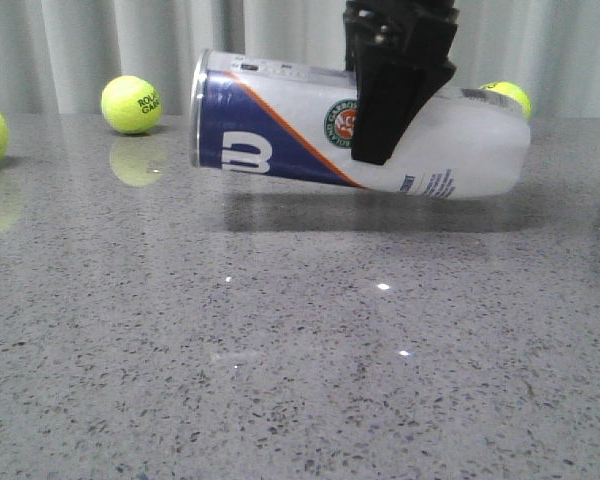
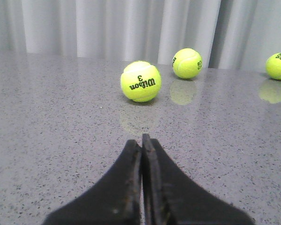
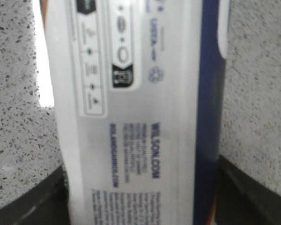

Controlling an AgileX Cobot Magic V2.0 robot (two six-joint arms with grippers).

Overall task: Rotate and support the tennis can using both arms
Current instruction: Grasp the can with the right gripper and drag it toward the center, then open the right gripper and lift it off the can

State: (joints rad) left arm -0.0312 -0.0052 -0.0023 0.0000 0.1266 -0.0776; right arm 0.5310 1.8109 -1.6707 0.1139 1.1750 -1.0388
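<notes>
We judge we are in the rotating step: our right gripper clamps the tennis can, held almost horizontal above the table. Our left gripper, jaws pressed together and empty, stays idle for now.

Setting: staged robot test bench, of the lab or demonstration-room kind rather than a home or shop. Evidence: a polished grey speckled stone-look tabletop that mirrors what stands on it, closed off behind by a plain pale pleated curtain hanging as a backdrop, with no furniture, shelving or household goods in any view. Contents limited to trial props, namely loose yellow-green tennis balls scattered well apart on the surface, and a black robot gripper reaching down from above.
</notes>
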